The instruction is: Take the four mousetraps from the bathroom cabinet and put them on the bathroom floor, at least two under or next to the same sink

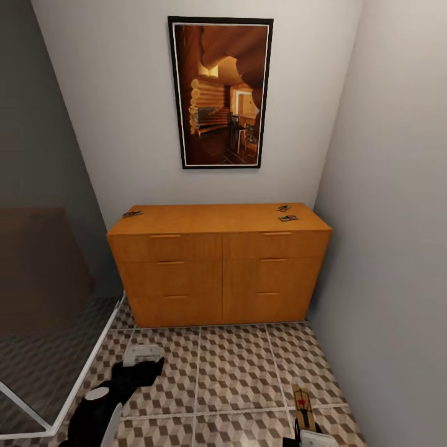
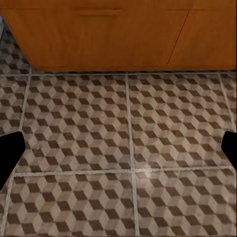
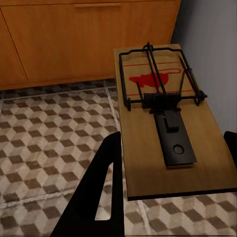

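Nearest to me, my left gripper is hanging low over the bathroom floor, its jaws spread with only cube-patterned tile between them. My right gripper is pinching a mousetrap flat between its jaws, above the tiles near the right wall.

I am reading no words anywhere; the only marking is a red printed figure with thin red lines on the held trap's pale wooden plate. Black wire is looping around that print, a coiled spring is crossing the middle, and a dark metal tab with a small hole is lying along the near half.

Going left to right along the cabinet: one small dark trap is sitting at the far left edge of the flat top, and two more are lying just beside each other near the right end, one behind and one in front. All six bar-handled drawer fronts are standing closed, so I cannot tell what they are holding. A framed picture of a log interior is hanging above.
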### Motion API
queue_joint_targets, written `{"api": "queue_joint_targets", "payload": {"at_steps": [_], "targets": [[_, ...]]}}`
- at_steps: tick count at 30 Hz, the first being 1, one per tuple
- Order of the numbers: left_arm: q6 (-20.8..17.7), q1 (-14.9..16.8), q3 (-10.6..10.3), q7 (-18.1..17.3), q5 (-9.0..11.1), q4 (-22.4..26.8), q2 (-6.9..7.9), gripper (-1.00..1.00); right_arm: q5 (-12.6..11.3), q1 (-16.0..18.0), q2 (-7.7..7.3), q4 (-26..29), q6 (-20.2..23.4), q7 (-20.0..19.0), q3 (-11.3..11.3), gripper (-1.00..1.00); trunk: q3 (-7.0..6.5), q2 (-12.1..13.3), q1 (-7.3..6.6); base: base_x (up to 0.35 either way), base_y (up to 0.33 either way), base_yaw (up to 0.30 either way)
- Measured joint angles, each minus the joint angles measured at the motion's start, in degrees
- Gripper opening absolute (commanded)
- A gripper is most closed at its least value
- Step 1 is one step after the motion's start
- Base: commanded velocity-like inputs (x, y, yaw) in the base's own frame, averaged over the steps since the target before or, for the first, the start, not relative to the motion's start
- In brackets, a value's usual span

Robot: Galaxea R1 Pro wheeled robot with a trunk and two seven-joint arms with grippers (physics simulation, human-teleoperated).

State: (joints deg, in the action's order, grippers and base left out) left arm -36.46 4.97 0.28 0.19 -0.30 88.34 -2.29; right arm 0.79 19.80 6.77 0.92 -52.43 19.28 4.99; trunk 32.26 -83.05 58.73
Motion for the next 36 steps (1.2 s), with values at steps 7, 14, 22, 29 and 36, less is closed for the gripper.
{"api": "queue_joint_targets", "payload": {"at_steps": [7,14,22,29,36], "targets": [[-10.90,11.57,-0.04,0.10,-0.07,0.45,-3.60,1.00,0.04,0.00,-0.01,0.03,0.40,-0.04,0.05,-1.00,0.00,0.00,0.00,0.000,0.000,0.000],[-19.92,35.20,0.00,0.24,0.26,-7.39,-4.93,1.00,0.07,0.02,-0.01,0.08,0.43,-0.04,0.07,-1.00,-0.01,0.00,0.00,0.000,0.000,0.000],[-20.59,51.53,0.02,5.01,0.13,-23.53,-5.72,1.00,0.07,-0.01,0.02,0.09,0.46,-0.04,0.08,-1.00,0.00,0.00,0.00,0.000,0.000,0.000],[-20.66,53.71,-2.36,6.63,0.34,-26.50,-6.07,1.00,0.13,-0.01,0.06,0.12,0.45,-0.30,0.09,-1.00,0.00,0.00,0.00,0.000,0.000,0.000],[-20.89,53.94,-8.74,3.38,0.39,-21.72,-5.66,1.00,0.52,-0.02,0.12,0.17,0.45,-1.42,0.11,-1.00,0.00,0.00,0.00,0.000,0.000,0.000]]}}
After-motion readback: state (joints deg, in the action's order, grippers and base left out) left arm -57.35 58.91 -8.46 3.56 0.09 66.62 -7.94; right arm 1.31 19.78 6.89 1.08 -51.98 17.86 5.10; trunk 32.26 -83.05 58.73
